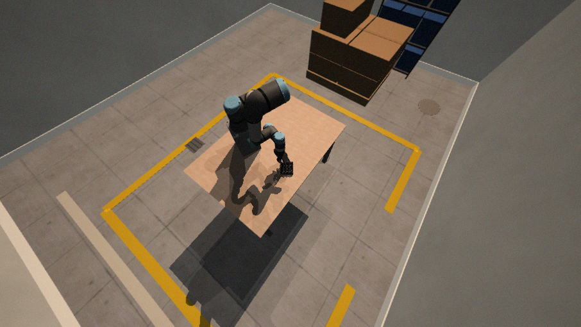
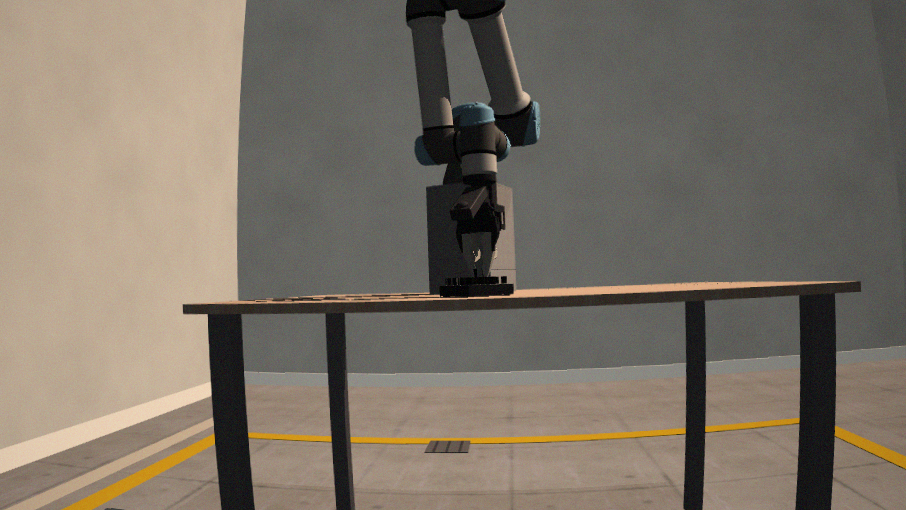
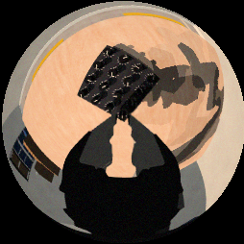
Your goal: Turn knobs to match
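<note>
The black knob box (image 3: 118, 79) lies on the wooden table, tilted in the wrist view, with several rows of small knobs with light marks. It also shows in the overhead view (image 1: 286, 169) and the side view (image 2: 476, 288). My gripper (image 3: 122, 114) points straight down at the near corner of the box, its fingertips on either side of a corner knob. The fingers stand only slightly apart and look loose around the knob. In the side view my gripper (image 2: 479, 273) reaches down to the knob tops. The knob marks are too small to read.
The arm's grey base block (image 2: 469, 234) stands right behind the box. The table edge (image 1: 301, 178) is close to the box. Stacked cardboard boxes (image 1: 357, 44) and a blue rack stand far off on the floor.
</note>
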